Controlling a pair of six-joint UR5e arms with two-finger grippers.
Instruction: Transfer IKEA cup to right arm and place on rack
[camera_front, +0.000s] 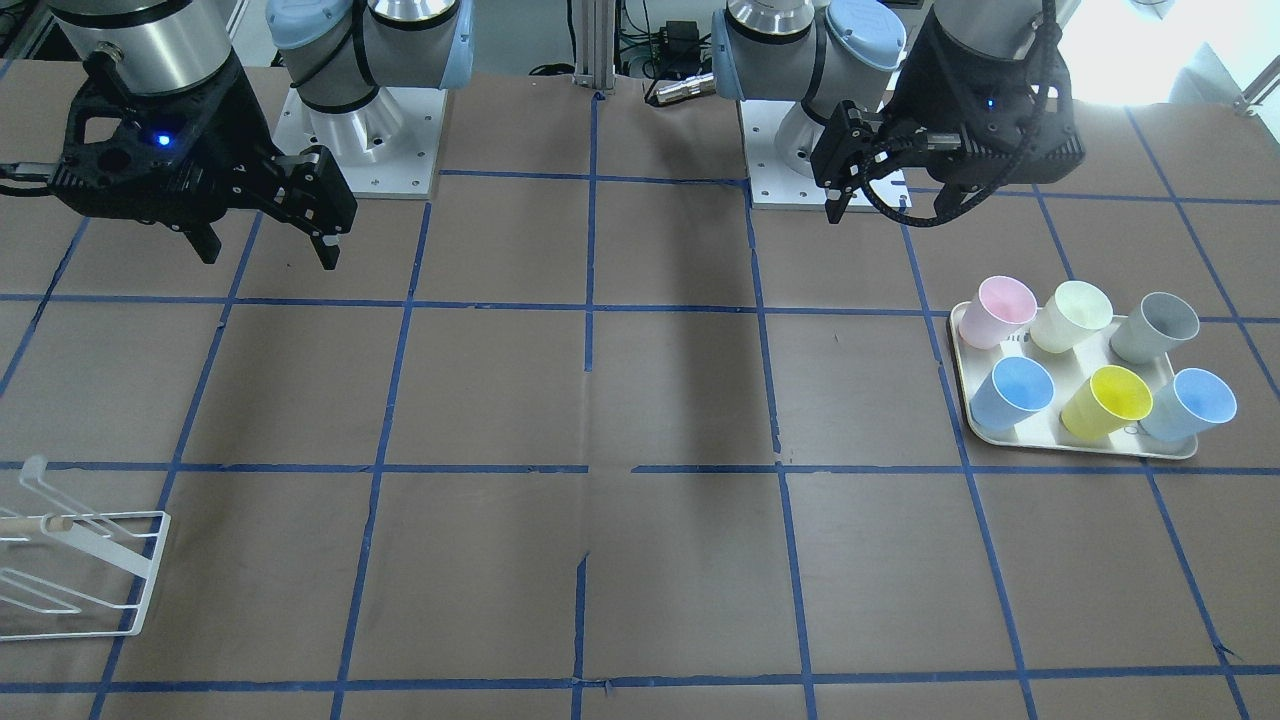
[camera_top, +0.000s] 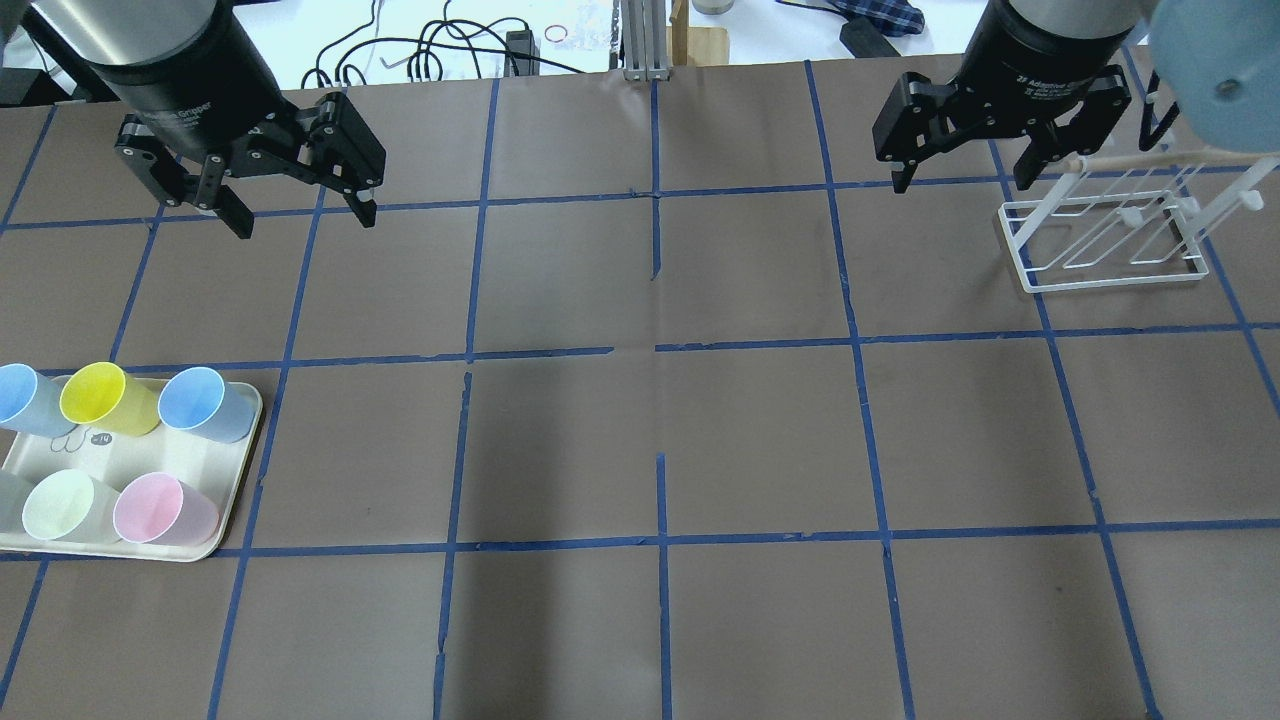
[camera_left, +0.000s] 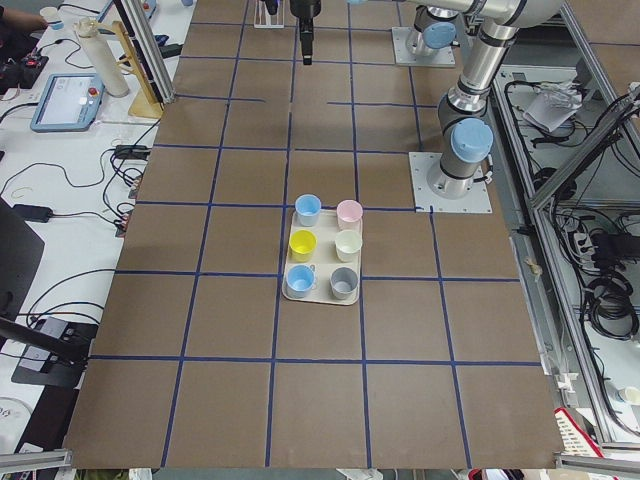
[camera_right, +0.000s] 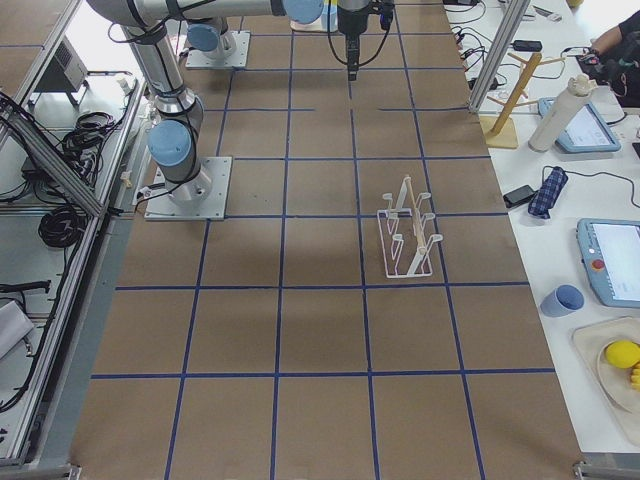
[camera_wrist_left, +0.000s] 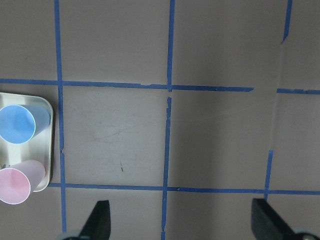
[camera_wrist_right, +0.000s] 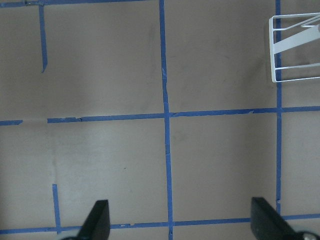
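The IKEA cup (camera_top: 205, 403) is stood upright, mouth up, on the tray (camera_top: 150, 470) at the robot's left side of the table (camera_top: 660, 440). It is placed at the end of the tray's row farther from the robot, just beside a yellow cup (camera_top: 105, 398). A second blue cup (camera_top: 30, 398) like it is stood at the other end of that row, and which of the two is meant by the task cannot be told. The nearer row is filled by a pink cup (camera_top: 160, 508), a pale green cup (camera_top: 62, 505) and a grey cup (camera_front: 1155, 326). No cup is touched by either arm.

The left gripper (camera_top: 305, 220) is held above the table, well apart from the tray, with its jaws spread wide and nothing between them. The right gripper (camera_top: 962, 183) is likewise held wide and empty above the table. The rack (camera_top: 1105, 235) is set on the robot's right side, near the right gripper but not touched by it, and nothing is hung on its prongs.
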